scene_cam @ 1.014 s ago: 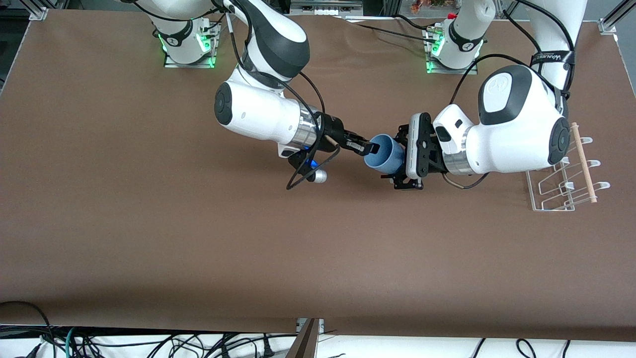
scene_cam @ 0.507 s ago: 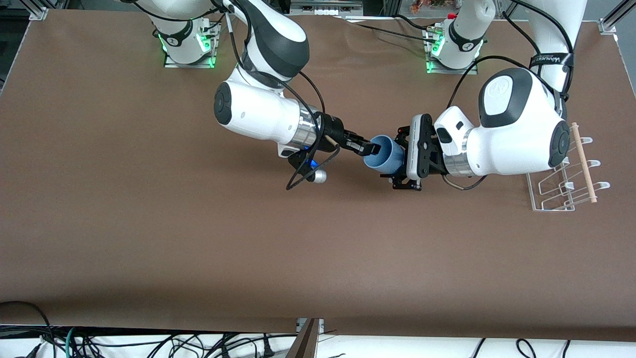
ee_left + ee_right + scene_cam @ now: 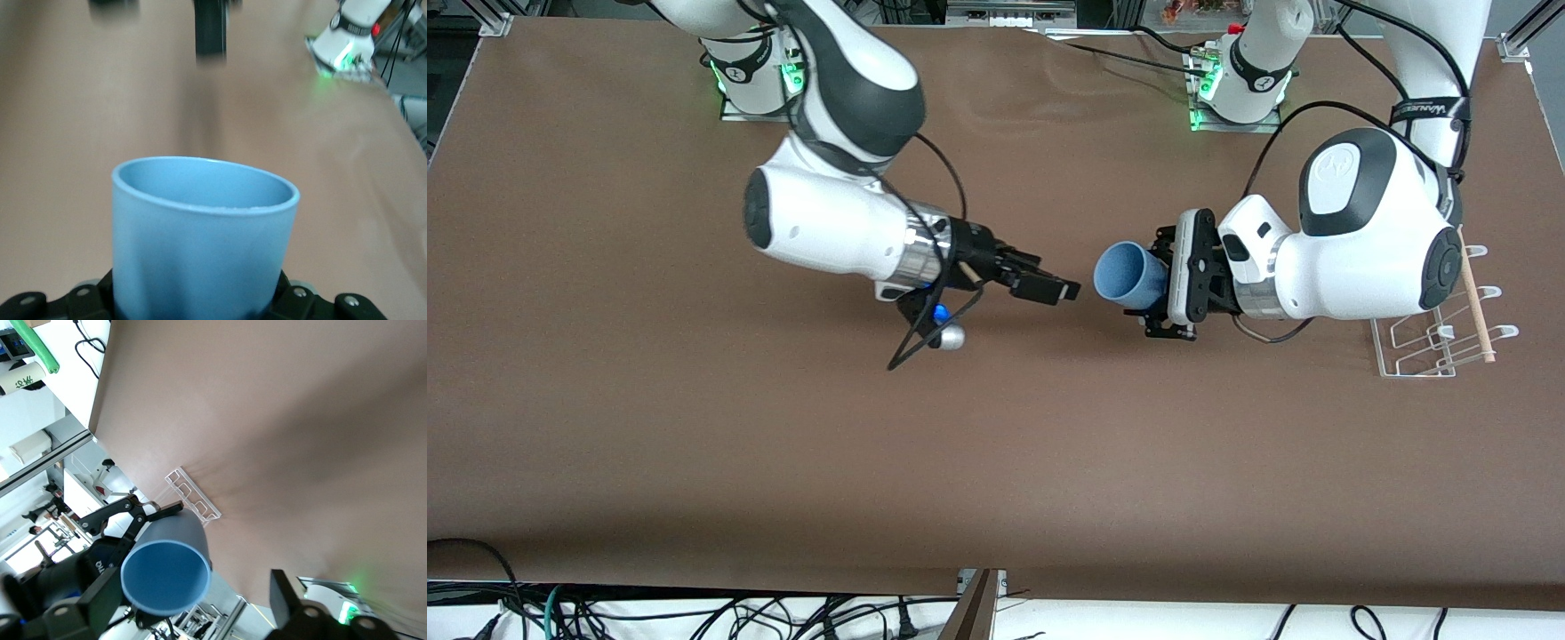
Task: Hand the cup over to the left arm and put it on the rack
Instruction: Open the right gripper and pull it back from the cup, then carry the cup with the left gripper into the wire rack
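Note:
The light-blue cup (image 3: pixel 1128 275) is held on its side above the table, its mouth facing the right gripper. My left gripper (image 3: pixel 1158 286) is shut on the cup's base end. In the left wrist view the cup (image 3: pixel 200 240) fills the foreground and hides only part of the fingers. My right gripper (image 3: pixel 1060 284) is open and empty over the table's middle, a short gap from the cup's mouth. In the right wrist view the cup (image 3: pixel 167 570) sits apart from the right gripper's fingers (image 3: pixel 287 597). The white wire rack (image 3: pixel 1436 342) with its wooden rod stands at the left arm's end of the table.
The brown table cloth (image 3: pixel 694 444) covers the table. Both arm bases (image 3: pixel 760 76) stand along the edge farthest from the front camera. The left arm's big wrist body (image 3: pixel 1369 240) hangs over the table beside the rack. Cables lie below the near table edge.
The right gripper has let go of the cup's rim and drawn back toward the right arm's end. The left gripper, holding the cup, has shifted slightly toward the rack.

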You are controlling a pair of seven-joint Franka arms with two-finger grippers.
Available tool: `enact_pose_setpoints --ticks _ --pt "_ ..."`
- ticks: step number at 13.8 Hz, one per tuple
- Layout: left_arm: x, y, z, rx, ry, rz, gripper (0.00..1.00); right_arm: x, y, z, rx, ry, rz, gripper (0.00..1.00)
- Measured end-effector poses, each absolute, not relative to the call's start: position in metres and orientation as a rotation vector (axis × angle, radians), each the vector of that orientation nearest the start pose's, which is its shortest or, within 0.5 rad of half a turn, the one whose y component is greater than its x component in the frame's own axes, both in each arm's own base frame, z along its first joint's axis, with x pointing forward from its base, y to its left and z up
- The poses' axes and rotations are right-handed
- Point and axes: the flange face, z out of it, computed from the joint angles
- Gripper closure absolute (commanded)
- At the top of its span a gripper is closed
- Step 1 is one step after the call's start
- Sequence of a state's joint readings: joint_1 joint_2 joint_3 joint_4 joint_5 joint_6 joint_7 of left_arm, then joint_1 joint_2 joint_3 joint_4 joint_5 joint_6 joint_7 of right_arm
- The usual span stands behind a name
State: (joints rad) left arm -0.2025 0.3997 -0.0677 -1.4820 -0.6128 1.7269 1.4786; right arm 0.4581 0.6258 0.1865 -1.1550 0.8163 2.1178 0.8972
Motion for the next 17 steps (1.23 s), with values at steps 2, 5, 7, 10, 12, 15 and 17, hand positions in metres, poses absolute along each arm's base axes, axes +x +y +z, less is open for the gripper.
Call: enact_pose_setpoints --ticks 2,5,7,10,12,15,17 --pt "0.626 -0.211 0.45 1.807 -1.877 0.192 1.0 0.631 0.415 0.498 -2.22 0.62 0.432 0.0" --pt "0.627 -0.189 0.444 1.912 -2.013 0.015 1.0 0.642 0.375 0.49 -2.474 0.53 0.305 0.0" --pt "0.629 -0.171 0.438 2.001 -2.113 -0.153 1.0 0.644 0.36 0.484 -2.612 0.506 0.241 0.0" --pt "0.633 -0.143 0.427 2.151 -2.23 -0.45 1.0 0.659 0.31 0.471 -2.822 0.363 0.169 0.0" --pt "0.632 -0.123 0.421 2.257 -2.252 -0.699 1.0 0.671 0.264 0.464 -2.957 0.28 0.144 0.0" --pt "0.631 -0.086 0.407 2.396 -2.238 -1.232 1.0 0.686 0.192 0.475 -3.047 0.107 0.094 0.0" --pt "0.634 -0.068 0.382 2.473 -2.174 -1.551 1.0 0.688 0.134 0.488 -3.081 -0.036 0.071 0.0"
